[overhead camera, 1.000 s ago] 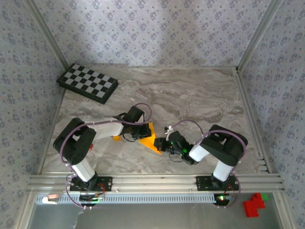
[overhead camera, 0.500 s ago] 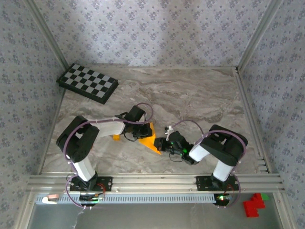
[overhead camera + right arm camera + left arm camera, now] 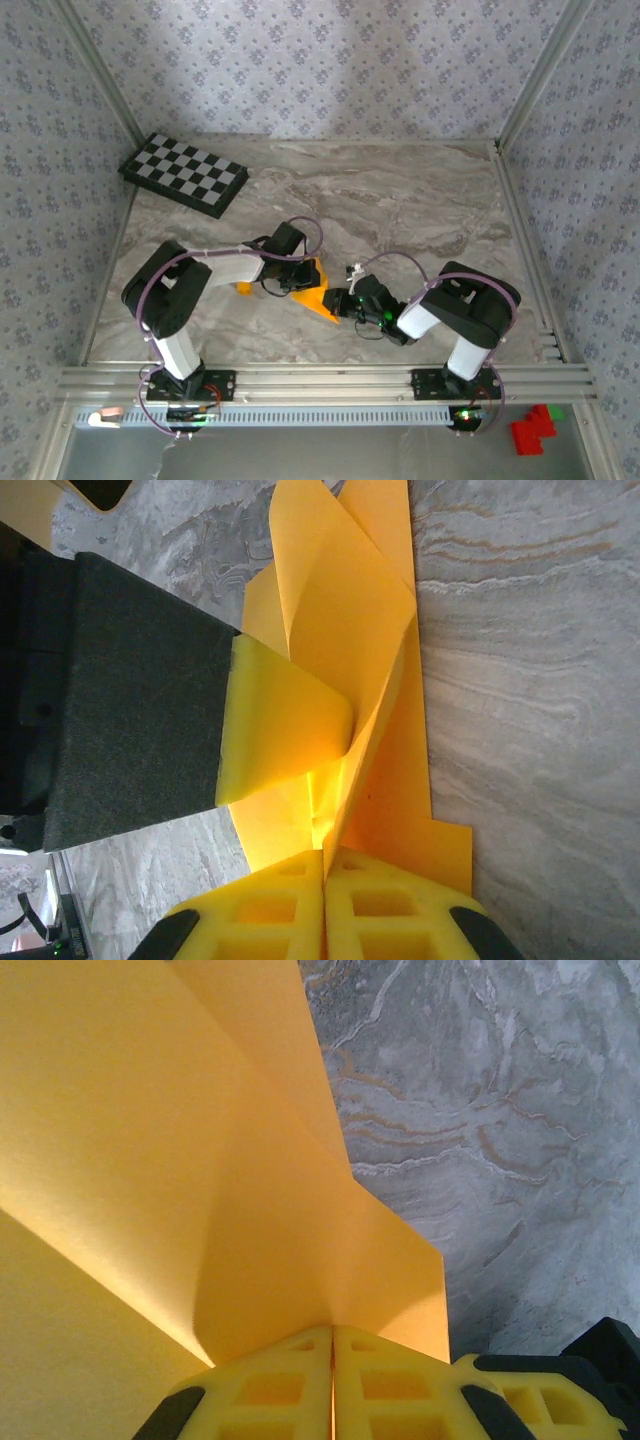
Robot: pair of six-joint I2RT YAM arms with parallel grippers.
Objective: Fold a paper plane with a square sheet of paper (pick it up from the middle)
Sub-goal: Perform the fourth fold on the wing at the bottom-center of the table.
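Walls: grey flowered wallpaper (image 3: 330, 60) closes in three sides on my overhead feed.
Table: grey marble top (image 3: 420, 200), with a metal rail (image 3: 320, 380) along the near edge where both arms are bolted.
Checkered board: the black-and-white board (image 3: 185, 175) lies flat at the back left corner, well apart from the work.
Small orange block: this block (image 3: 243, 289) sits on the marble just beside the left forearm and is partly hidden by it. It is near the paper, but I cannot tell whether they touch.
Left gripper: the left gripper (image 3: 303, 280) is clenched on the paper. On my left wrist feed the two yellow pads press together with the sheet's edge pinched in the seam.
Paper: the orange-yellow paper (image 3: 318, 295) is creased into several flaps and sits front-middle on the table, between the two grippers. Some flaps stand up off the marble.
Right gripper: the right gripper (image 3: 339, 303) grasps the paper from the opposite side, its pads together with a fold caught between them. On my right wrist feed the other gripper's yellow pad and black finger crowd in from the left, hard against the sheet and covering part of it.
Red block: a red block (image 3: 533, 430) lies beyond the rail at lower right, off the marble.
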